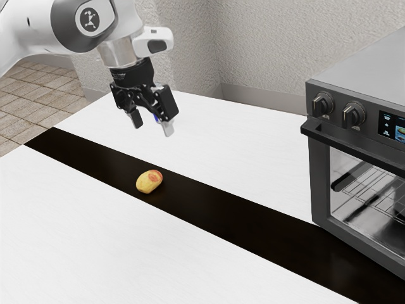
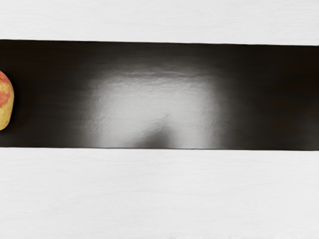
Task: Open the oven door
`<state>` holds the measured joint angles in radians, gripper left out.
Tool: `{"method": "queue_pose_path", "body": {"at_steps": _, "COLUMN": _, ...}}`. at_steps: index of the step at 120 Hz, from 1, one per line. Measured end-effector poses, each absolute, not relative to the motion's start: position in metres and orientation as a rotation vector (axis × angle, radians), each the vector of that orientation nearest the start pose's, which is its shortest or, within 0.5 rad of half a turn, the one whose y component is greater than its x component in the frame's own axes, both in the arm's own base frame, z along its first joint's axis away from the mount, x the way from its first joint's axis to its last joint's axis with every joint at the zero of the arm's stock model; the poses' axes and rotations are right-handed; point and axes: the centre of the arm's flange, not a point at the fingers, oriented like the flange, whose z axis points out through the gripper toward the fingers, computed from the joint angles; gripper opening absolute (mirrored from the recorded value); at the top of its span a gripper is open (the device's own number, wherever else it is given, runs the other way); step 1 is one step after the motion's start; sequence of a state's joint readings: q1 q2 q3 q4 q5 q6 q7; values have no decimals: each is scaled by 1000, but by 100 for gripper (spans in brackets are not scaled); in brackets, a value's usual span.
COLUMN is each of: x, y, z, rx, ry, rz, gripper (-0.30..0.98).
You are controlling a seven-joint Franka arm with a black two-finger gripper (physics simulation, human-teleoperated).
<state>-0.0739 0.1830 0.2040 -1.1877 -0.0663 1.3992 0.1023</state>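
Note:
My gripper (image 1: 150, 125) hangs high above the table in the exterior view, its two fingers spread apart with nothing between them. The dark grey oven (image 1: 319, 171) stands at the exterior view's right, well away from my gripper. Its glass-fronted oven door (image 1: 321, 190) is shut, with a black bar handle (image 1: 354, 147) running along the top edge. Part of the oven lies beyond the picture's edge.
A yellow and red fruit (image 1: 149, 182) lies on the black strip (image 1: 221, 206) that crosses the white table (image 1: 82, 234). In the wrist view the fruit (image 2: 5, 101) sits on the same black strip (image 2: 269, 94). Two knobs (image 1: 323, 104) are above the oven handle.

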Motion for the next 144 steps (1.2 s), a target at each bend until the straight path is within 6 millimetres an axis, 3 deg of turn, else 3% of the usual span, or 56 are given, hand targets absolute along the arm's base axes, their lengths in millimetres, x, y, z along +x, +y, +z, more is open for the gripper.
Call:
{"method": "queue_pose_path", "body": {"at_steps": 18, "x": 584, "y": 53, "z": 688, "rx": -3167, "ry": 1, "rz": -63, "gripper": 69}}
{"method": "queue_pose_path", "body": {"at_steps": 24, "x": 560, "y": 53, "z": 734, "rx": -3162, "ry": 13, "rz": -200, "gripper": 69}}
{"method": "queue_pose_path", "body": {"at_steps": 33, "x": 493, "y": 45, "z": 832, "rx": -3126, "ry": 217, "rz": -514, "gripper": 69}}
{"method": "queue_pose_path", "body": {"at_steps": 37, "x": 469, "y": 40, "z": 855, "rx": -3099, "ry": 330, "rz": -570, "gripper": 69}}
{"method": "queue_pose_path", "body": {"at_steps": 41, "x": 455, "y": 28, "z": 866, "rx": -3064, "ry": 448, "rz": -575, "gripper": 69}}
{"method": "queue_pose_path", "body": {"at_steps": 46, "x": 445, "y": -13, "z": 871, "rx": -3020, "ry": 683, "rz": -561, "gripper": 69}}
{"method": "queue_pose_path", "body": {"at_steps": 56, "x": 412, "y": -149, "z": 871, "rx": -2829, "ry": 1321, "rz": -518, "gripper": 69}}
{"method": "queue_pose_path", "body": {"at_steps": 61, "x": 387, "y": -206, "z": 870, "rx": -2696, "ry": 1586, "rz": -509, "gripper": 68}}
{"method": "queue_pose_path", "body": {"at_steps": 66, "x": 364, "y": -249, "z": 869, "rx": -2564, "ry": 1793, "rz": -515, "gripper": 68}}
{"method": "queue_pose_path", "body": {"at_steps": 73, "x": 352, "y": -293, "z": 861, "rx": -2414, "ry": 2009, "rz": -523, "gripper": 68}}
{"method": "queue_pose_path", "body": {"at_steps": 85, "x": 366, "y": -353, "z": 829, "rx": -2216, "ry": 2301, "rz": -531, "gripper": 68}}
{"method": "queue_pose_path", "body": {"at_steps": 91, "x": 379, "y": -368, "z": 819, "rx": -2140, "ry": 2363, "rz": -571, "gripper": 68}}
{"method": "queue_pose_path", "body": {"at_steps": 102, "x": 428, "y": -358, "z": 803, "rx": -2073, "ry": 2335, "rz": -631, "gripper": 68}}
{"method": "queue_pose_path", "body": {"at_steps": 109, "x": 449, "y": -351, "z": 798, "rx": -2022, "ry": 2317, "rz": -659, "gripper": 68}}
{"method": "queue_pose_path", "body": {"at_steps": 132, "x": 491, "y": -350, "z": 775, "rx": -1856, "ry": 2343, "rz": -683, "gripper": 68}}
{"method": "queue_pose_path", "body": {"at_steps": 144, "x": 500, "y": -351, "z": 768, "rx": -1784, "ry": 2364, "rz": -679, "gripper": 68}}
